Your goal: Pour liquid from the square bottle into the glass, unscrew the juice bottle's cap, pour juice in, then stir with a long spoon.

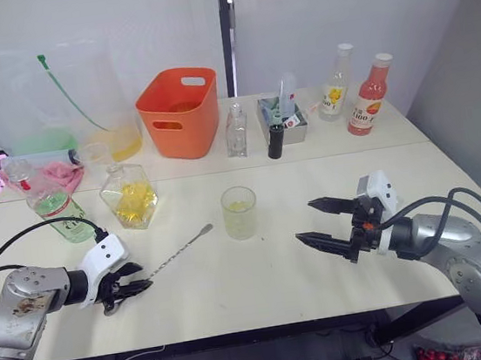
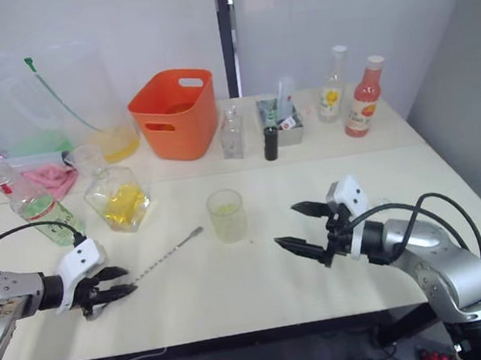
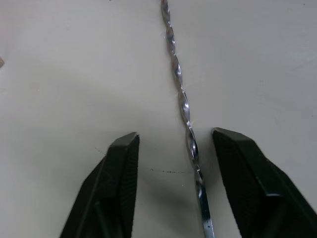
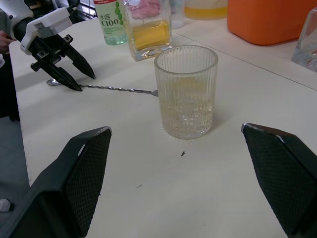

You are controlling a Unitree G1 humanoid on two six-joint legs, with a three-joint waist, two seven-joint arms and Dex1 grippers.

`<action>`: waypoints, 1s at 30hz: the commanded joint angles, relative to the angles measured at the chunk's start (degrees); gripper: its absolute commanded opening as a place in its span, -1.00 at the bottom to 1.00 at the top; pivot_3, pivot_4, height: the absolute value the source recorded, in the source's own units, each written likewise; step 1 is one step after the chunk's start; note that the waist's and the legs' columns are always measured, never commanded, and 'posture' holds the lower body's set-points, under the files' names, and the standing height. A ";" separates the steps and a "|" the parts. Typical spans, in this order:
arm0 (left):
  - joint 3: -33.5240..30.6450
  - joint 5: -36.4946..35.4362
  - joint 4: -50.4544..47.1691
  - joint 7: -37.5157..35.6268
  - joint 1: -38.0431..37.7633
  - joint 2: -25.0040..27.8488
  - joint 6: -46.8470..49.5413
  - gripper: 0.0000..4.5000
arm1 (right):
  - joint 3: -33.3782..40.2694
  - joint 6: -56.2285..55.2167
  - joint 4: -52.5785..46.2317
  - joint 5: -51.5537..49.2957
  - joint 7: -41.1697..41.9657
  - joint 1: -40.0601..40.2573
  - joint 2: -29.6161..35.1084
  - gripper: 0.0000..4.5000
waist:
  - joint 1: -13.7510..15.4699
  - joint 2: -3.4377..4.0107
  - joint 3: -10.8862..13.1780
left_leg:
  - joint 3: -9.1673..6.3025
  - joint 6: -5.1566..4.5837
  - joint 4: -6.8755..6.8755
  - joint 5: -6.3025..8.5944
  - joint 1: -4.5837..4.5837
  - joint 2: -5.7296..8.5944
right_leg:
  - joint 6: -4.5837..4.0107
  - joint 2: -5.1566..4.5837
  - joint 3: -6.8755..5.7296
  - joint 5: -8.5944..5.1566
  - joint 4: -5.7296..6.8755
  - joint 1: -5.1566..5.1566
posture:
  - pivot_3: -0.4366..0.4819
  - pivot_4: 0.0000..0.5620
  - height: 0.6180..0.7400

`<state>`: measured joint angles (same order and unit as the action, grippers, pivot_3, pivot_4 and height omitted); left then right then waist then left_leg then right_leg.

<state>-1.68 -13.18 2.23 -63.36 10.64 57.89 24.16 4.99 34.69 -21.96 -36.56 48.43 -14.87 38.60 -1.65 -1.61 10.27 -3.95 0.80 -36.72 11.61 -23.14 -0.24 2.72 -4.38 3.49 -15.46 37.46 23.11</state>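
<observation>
While my left wrist cam cuts the long spoon (image 3: 184, 106) off at the frame edge, I can see its twisted stem running between the two black fingers (image 3: 119, 183), which sit spread either side of it without clamping, so nothing's gripped. From the head cam, the left gripper (image 1: 131, 286) is low on the table (image 1: 237, 294) with the forearm lying nearly flat, pointing inward along the spoon's bowl end; the spoon lies diagonal, its far tip near the glass (image 1: 239, 212). The glass is over half full of pale yellow liquid. My right gripper (image 1: 325, 222) hovers wide open, aimed at the glass from its right, well apart from it, elbow bent back toward the table edge. The square bottle (image 1: 130, 195) stands left of the glass, and the juice bottle (image 1: 50, 202) further left; I can't make out its cap. An orange basket (image 1: 180, 113) sits behind.
</observation>
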 commanded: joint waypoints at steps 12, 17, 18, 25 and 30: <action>-7.99 -4.55 -5.35 5.84 -2.71 -5.39 3.27 -0.99 | 0.53 -0.73 -1.85 -1.09 2.37 -0.62 0.71 1.00 | -0.07 0.07 -0.04 | 0.00 0.00 -0.02 0.00 -0.03 0.05 | 0.01 -0.03 0.04 -0.01 0.09 0.04 | -0.05 -0.47 1.00; -15.33 -11.37 -9.82 10.72 0.02 -10.43 7.01 -0.99 | 0.49 0.42 0.23 -2.18 3.34 -3.39 0.27 1.00 | -0.07 -0.04 0.02 | -0.01 0.00 -0.06 0.00 -0.06 0.01 | 0.01 -0.01 0.04 0.00 0.11 0.07 | -0.05 -0.47 1.00; -16.79 -12.94 -11.12 11.64 0.81 -11.42 7.35 -0.99 | 0.92 1.11 0.64 -3.18 3.28 -4.25 -0.07 1.00 | -0.03 -0.04 0.02 | -0.01 0.00 -0.07 0.00 -0.06 0.02 | 0.00 -0.01 0.04 0.00 0.11 0.07 | -0.05 -0.47 1.00; -20.02 -20.81 -19.61 16.78 6.14 -16.15 9.44 -0.99 | 2.96 5.26 2.63 -8.55 1.28 -8.92 -1.95 1.00 | 0.24 -0.07 0.03 | -0.03 0.01 -0.09 0.00 -0.06 0.05 | 0.00 -0.04 0.05 0.00 0.15 0.07 | -0.05 -0.47 1.00; -17.80 -25.27 -23.90 18.44 10.90 -18.40 10.67 -0.99 | 7.63 11.63 5.00 -19.17 -8.12 -14.47 -8.53 1.00 | 0.40 -0.10 0.05 | -0.04 0.01 -0.11 0.00 -0.07 0.06 | 0.00 -0.03 0.05 0.01 0.16 0.06 | -0.05 -0.47 1.00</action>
<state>-19.66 -36.21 -18.62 -45.28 20.44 39.48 34.45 9.32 44.56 -16.65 -50.47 44.15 -27.24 31.54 -1.26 -1.71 10.32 -3.98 0.81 -36.84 11.61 -23.21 -0.17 2.72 -4.41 3.57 -15.45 37.63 23.18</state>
